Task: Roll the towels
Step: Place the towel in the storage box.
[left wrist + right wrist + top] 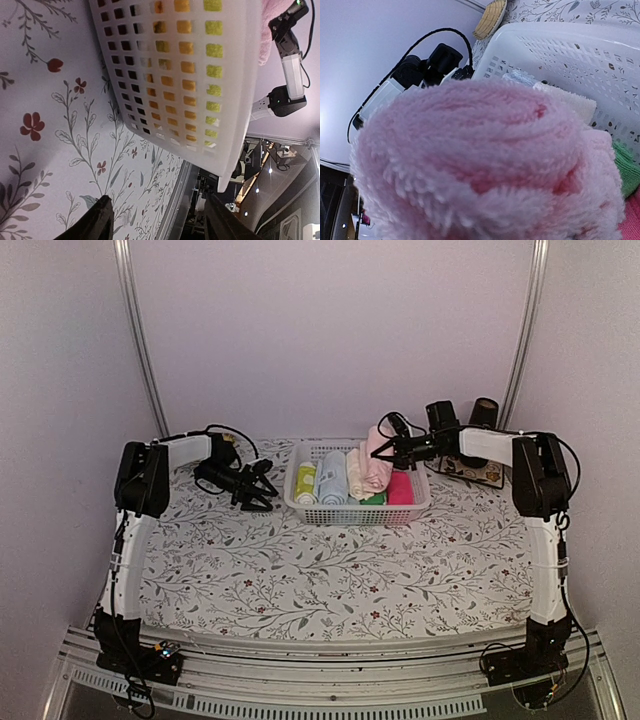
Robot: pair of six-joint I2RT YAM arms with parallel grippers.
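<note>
Stowing seems in hand; the right end effector pinches the rolled pale pink towel above the white basket, next to the rolled cream towel lying inside; the left end effector hangs spread and empty beside the basket; next, probably, lower the roll and release gently.

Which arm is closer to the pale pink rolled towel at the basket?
Right. The right arm's fingers grip the pale pink towel over the basket; the left arm's fingers stand open outside the basket's left wall, apart from the towel.
</note>
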